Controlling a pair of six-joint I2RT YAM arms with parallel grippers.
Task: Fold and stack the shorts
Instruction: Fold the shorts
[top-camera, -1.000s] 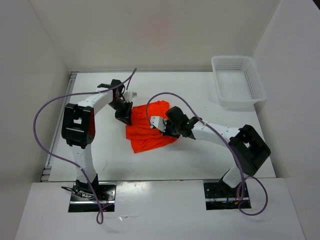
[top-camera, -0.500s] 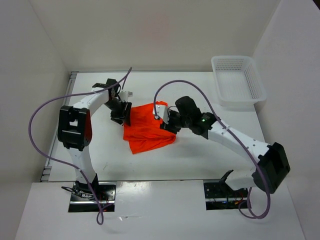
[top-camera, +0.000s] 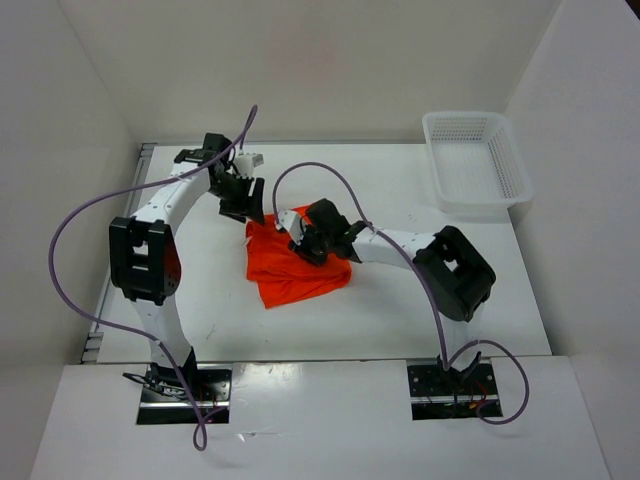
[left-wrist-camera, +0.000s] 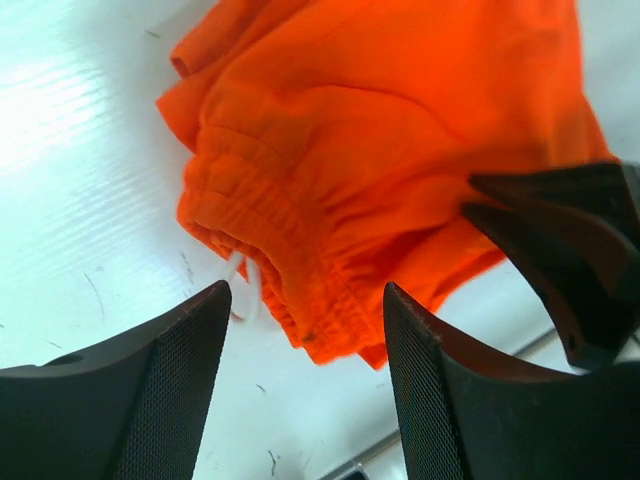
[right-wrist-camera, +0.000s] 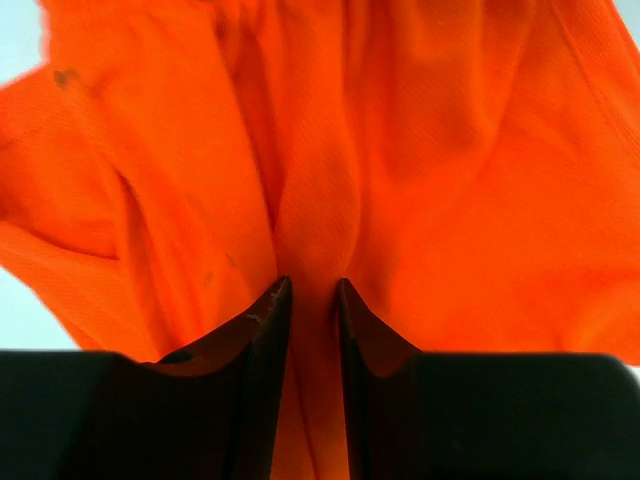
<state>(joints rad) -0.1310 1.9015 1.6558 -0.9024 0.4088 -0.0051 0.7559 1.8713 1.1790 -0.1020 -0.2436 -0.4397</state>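
The bright orange shorts (top-camera: 300, 268) lie crumpled on the white table, left of centre. In the left wrist view the gathered waistband (left-wrist-camera: 290, 270) and the white drawstring (left-wrist-camera: 240, 285) show. My left gripper (top-camera: 243, 203) hovers at the shorts' far left corner. It (left-wrist-camera: 307, 290) is open, with only table and the waistband edge below the gap. My right gripper (top-camera: 308, 238) is down on the top of the shorts. Its (right-wrist-camera: 313, 282) fingers are drawn close on a raised fold of orange cloth.
A white plastic basket (top-camera: 476, 160) stands at the far right corner of the table. Purple cables loop above both arms. White walls close in the left, back and right sides. The right arm's elbow (top-camera: 455, 270) rests over the table right of the shorts.
My left gripper has opened, let go of the shorts and drawn back to the far left. My right gripper moved left over the shorts, opened, then closed on a fold.
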